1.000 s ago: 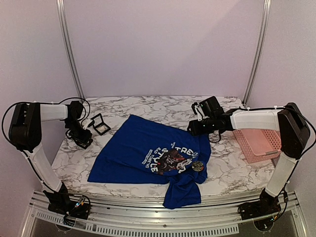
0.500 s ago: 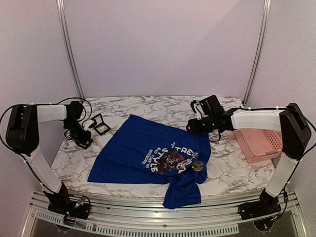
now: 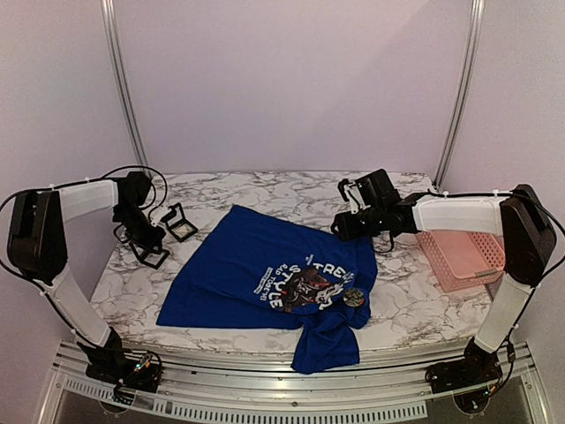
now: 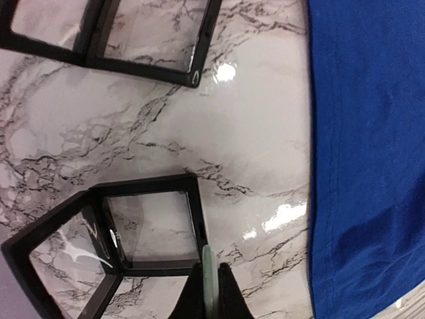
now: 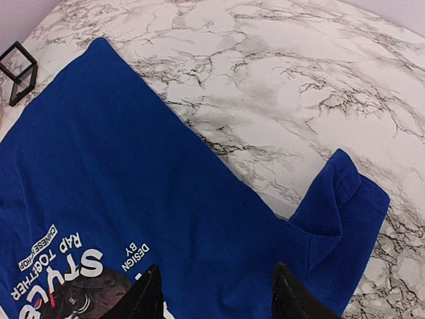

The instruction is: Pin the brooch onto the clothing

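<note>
presently the brooch (image 3: 354, 297) lies on the clothing (image 3: 256, 256), just right of the chest print (image 3: 305, 284) and toward the near hem. it reads as a small round disc, dark with pale greenish glints. being round, it shows no long axis, and its pin is too small to make out. the right jaws are released, parted with nothing between them, and hover over the far right part of the clothing, near a sleeve (image 5: 345, 199). from them the brooch lies toward the near edge of the counter (image 3: 397, 309), outside the right wrist view. the left jaws are clenched, low over the counter beside an open black box (image 4: 99, 239). they are well apart from the brooch, with the whole width of the clothing between. a thin pale sliver sits between their tips and cannot be identified. judgement: the right arm (image 3: 450, 212) is the nearer one, and reaching the brooch calls for drawing back toward its base, then descending.
</note>
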Robot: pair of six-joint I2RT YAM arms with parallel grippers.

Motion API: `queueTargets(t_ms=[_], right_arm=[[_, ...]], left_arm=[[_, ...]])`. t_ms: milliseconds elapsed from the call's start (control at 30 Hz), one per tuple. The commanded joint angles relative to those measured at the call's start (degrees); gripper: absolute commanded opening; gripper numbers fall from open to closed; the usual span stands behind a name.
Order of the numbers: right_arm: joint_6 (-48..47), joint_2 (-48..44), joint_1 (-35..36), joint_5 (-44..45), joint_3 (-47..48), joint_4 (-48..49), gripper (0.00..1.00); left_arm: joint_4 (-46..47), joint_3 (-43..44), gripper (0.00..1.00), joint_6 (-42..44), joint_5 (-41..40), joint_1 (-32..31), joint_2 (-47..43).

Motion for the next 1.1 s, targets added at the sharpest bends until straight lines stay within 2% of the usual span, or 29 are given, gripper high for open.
queueTargets(t_ms=[0,100,267,367,433,567,700,800,867,1000,1067], right_arm=[[-1.86,-3.25,0.53,-1.30,1.98,0.72,0.54],[-3.80,-4.66,0.53,-5.91,2.28,1.30,0.54],[-9.51,-9.79,3.30,-12.11,0.98,5.75,0.54],[-12.75,-13.47,6.07,-20.32,0.02,9.17,0.54],[-13.32,-16.06,7.28,-27.07,-2.11,15.03,0.54],[-12.48,-21.02,9.47,-35.32,-6.48,27.53,0.54],[-8.45,-22.85,11.11,-41.04,-9.33,40.79,0.53],[-7.39,-21.44,12.74,-41.73,-7.64,42.75,0.52],[-6.78,-20.37,13.03,-42.21,-5.99,42.49,0.49],[-5.04,-18.65,13.27,-44.39,-4.41,45.07,0.31],[-4.41,-17.61,13.40,-45.76,-3.27,45.08,0.28]], left_arm=[[-4.18,5.15,0.01,0.71,1.67,-2.88,-5.38],[-8.06,9.27,0.01,1.51,4.61,-6.18,-7.95],[-14.64,17.07,0.02,2.76,12.79,-18.55,-12.03],[-19.85,24.34,0.03,2.22,21.04,-23.64,-10.42],[-20.25,29.76,0.02,1.02,24.98,-26.06,-9.86],[-14.53,39.41,0.00,-1.59,28.98,-32.35,-9.02],[-1.97,39.71,0.00,-7.72,35.28,-36.42,-9.80],[4.97,37.53,0.00,-13.36,38.13,-39.06,-10.00],[6.32,37.40,0.00,-15.30,38.88,-40.51,-9.30],[6.77,37.55,0.00,-15.04,38.70,-43.31,-8.53],[6.86,37.85,0.00,-15.06,38.74,-44.09,-8.12]])
